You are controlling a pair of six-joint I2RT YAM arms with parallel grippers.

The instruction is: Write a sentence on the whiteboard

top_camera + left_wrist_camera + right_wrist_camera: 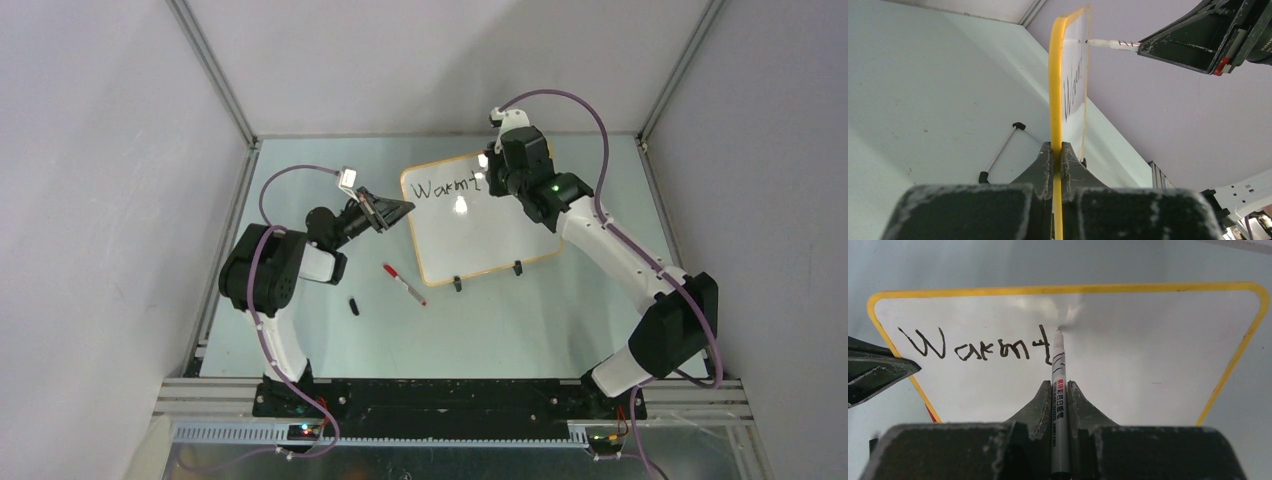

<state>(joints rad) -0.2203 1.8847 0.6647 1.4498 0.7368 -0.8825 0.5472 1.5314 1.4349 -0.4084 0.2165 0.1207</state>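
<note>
One whiteboard point(480, 225), one held marker point(1059, 390), one loose marker point(404, 285), one black cap point(354, 306).
Left jaws clamp the whiteboard's edge, right jaws pinch the held marker; pale green worktop point(540, 320), grey walls point(100, 150).

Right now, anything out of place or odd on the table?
Nothing spilled or damaged. A red-and-white marker lies loose on the pale green table near the yellow-framed whiteboard, with a small black cap lying apart from it. The board sits skewed to the table edges, its edge clamped by the left gripper.
</note>
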